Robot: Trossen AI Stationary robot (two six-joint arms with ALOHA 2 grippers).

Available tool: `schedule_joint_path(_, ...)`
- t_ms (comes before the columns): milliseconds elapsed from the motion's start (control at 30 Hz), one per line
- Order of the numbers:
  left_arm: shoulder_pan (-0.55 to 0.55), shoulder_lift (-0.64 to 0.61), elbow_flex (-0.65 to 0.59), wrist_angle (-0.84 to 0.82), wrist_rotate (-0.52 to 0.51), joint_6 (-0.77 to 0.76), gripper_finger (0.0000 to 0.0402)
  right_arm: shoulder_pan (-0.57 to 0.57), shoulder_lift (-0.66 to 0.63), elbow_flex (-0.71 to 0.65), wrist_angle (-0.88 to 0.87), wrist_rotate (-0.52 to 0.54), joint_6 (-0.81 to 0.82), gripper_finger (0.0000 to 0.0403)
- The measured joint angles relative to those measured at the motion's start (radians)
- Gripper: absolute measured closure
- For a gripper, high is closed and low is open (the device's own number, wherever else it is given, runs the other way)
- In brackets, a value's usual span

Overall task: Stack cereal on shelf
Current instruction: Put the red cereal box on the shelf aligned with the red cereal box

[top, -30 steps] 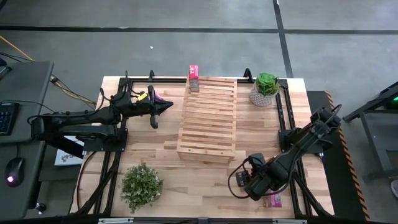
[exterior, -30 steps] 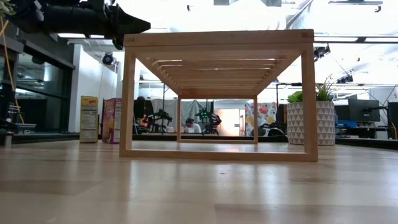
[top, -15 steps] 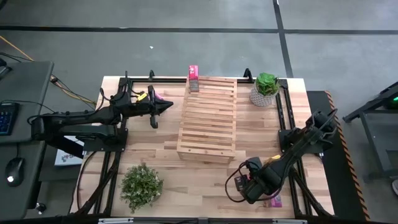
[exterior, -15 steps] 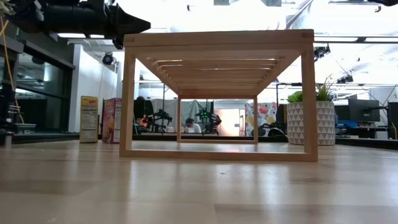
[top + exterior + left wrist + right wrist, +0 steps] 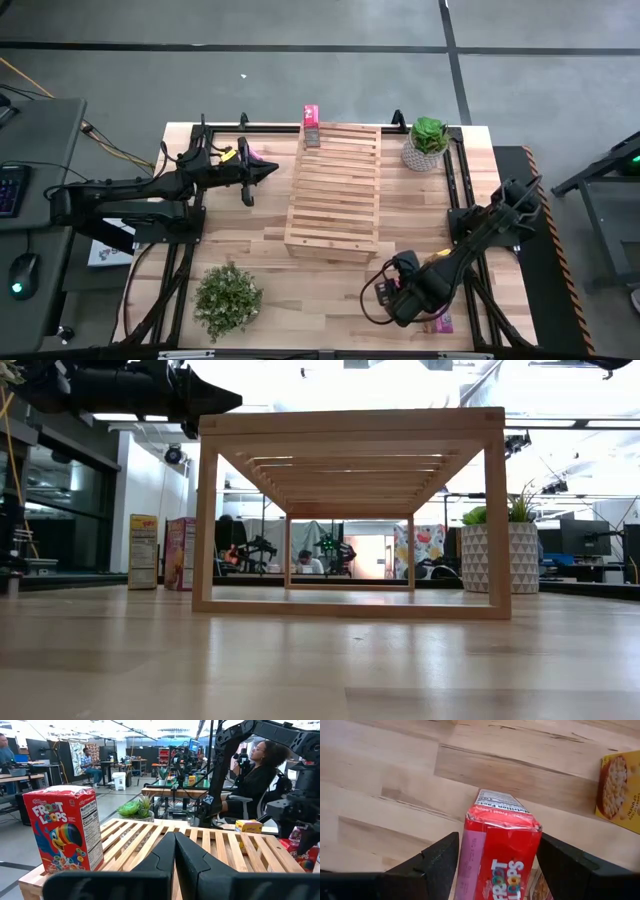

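Observation:
The light-wood slatted shelf [image 5: 333, 190] stands mid-table. One red cereal box [image 5: 312, 125] stands on its far end and also shows in the left wrist view [image 5: 65, 835]. My right gripper [image 5: 386, 296] is near the table's front right, part open around a red cereal box [image 5: 500, 850]. A yellow box [image 5: 620, 790] lies flat on the table beside it. A pink box [image 5: 438, 322] lies by the near edge. A yellow box [image 5: 143, 552] and a pink box [image 5: 180, 553] stand at the far left. My left gripper [image 5: 268, 170] hovers shut and empty, left of the shelf. My right gripper straddles the red cereal box at two opposite sides [image 5: 466, 860], one finger by each. The fingers come from above, slanting down, and lie along the box. The box's end panel [image 5: 502, 812] points away toward the tabletop. Whether the box is clear of the table I cannot tell.
A bushy green plant [image 5: 228, 297] stands at the near left. A potted plant [image 5: 428, 140] in a white pot stands at the far right beside the shelf. Black frame rails [image 5: 455, 190] run along both table sides. Bare planks [image 5: 320, 300] lie in front of the shelf.
My right gripper has moved down a little, still part open around the red cereal box.

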Motion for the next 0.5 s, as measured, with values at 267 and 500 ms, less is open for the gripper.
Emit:
schedule_joint_path(267,0.0,0.0,0.0,0.0,0.0,0.0,0.0398,-0.007,0.062,0.0,0.003,-0.048,-0.031,0.0152)
schedule_joint_path(500,0.0,0.0,0.0,0.008,0.0,0.0,0.0398,-0.016,0.066,0.0,0.003,-0.037,-0.076,0.0152)
